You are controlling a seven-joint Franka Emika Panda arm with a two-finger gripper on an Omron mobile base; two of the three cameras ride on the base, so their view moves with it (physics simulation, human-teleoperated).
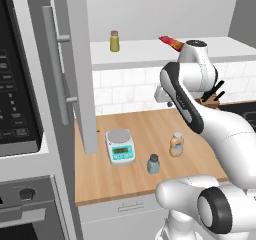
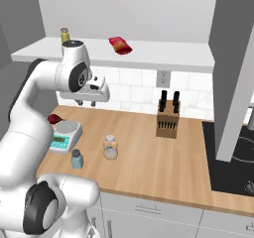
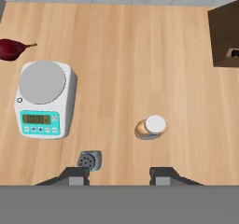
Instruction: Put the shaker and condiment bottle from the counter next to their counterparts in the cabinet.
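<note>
Left base view: nothing picked yet, looks like the approach step. One shaker [image 1: 153,164] and one condiment bottle [image 1: 176,144] both stand on the table [image 1: 145,129], near each other, beside one kitchen scale [image 1: 120,146]. On the cabinet shelf [image 1: 150,51]: one olive-yellow jar [image 1: 114,41] and one red packet [image 1: 171,43], well apart. Cabinet door [image 1: 70,69] hangs open

Right base view: claw [image 2: 87,102] hovers high above the table, over the shaker area, holding nothing. Shaker [image 2: 76,158] and bottle [image 2: 110,147] stand below it. One knife block [image 2: 167,118] further right, one dark red fruit [image 2: 55,118] by the scale

Hand view: looks straight down; fingertips [image 3: 74,175] stand wide apart, nothing between them, so open and empty. Shaker [image 3: 89,160] sits just above the left tip, bottle [image 3: 151,127] off to the side. Next move likely calls for centring over one item, descending to grip below the cap
</note>
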